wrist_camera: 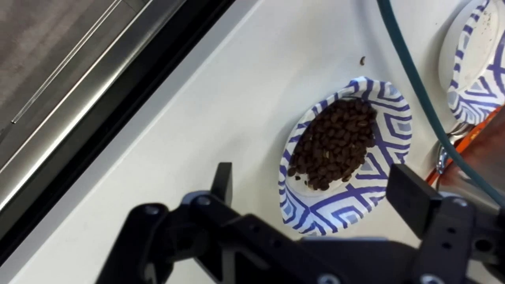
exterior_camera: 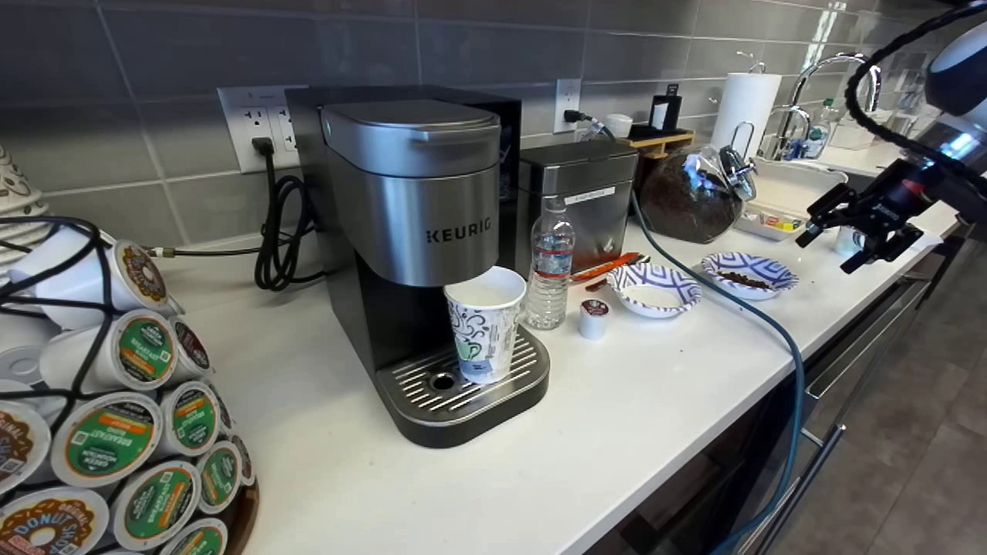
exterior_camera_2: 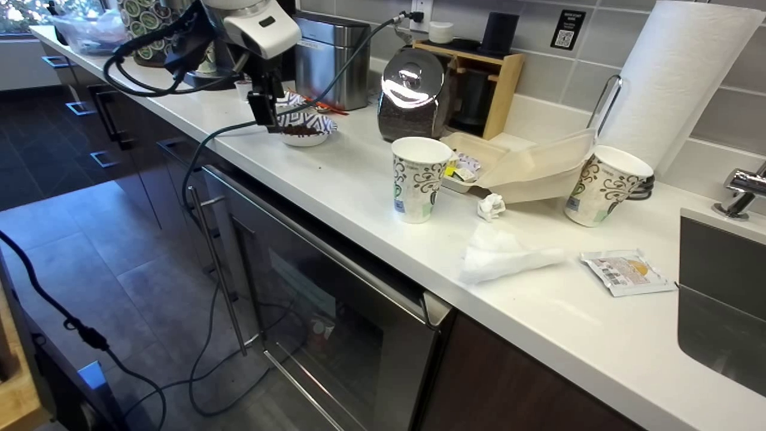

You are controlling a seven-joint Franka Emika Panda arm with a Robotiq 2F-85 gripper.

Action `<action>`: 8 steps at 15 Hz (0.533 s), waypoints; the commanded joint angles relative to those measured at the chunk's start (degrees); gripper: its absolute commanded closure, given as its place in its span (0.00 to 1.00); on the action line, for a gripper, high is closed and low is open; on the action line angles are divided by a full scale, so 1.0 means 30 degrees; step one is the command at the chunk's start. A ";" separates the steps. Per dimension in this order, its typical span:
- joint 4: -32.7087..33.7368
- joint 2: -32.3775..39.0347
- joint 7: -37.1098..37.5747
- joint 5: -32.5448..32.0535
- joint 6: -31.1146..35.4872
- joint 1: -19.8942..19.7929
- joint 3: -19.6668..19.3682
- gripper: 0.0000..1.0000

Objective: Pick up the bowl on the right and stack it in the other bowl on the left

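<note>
A blue-and-white patterned paper bowl holding dark coffee beans stands on the counter, also seen in an exterior view and the wrist view. A second bowl of the same pattern stands to its left, nearer the coffee maker. It is partly hidden in an exterior view and cut off at the right edge of the wrist view. My gripper is open and empty, above the counter to the right of the bean bowl. In the wrist view its fingers are wide apart, with the bean bowl beyond them.
A teal cable runs across the counter between the bowls. A water bottle, a coffee pod and a metal bin stand near the left bowl. A bean jar stands behind. The counter's front edge lies close by.
</note>
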 commanded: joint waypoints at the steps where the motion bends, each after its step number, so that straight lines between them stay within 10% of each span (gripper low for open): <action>1: 0.0325 0.0451 0.0222 -0.0255 0.0074 -0.2493 0.2509 0.00; 8: 0.1523 0.2150 -0.1385 0.1892 -0.0084 -0.4024 0.4456 0.00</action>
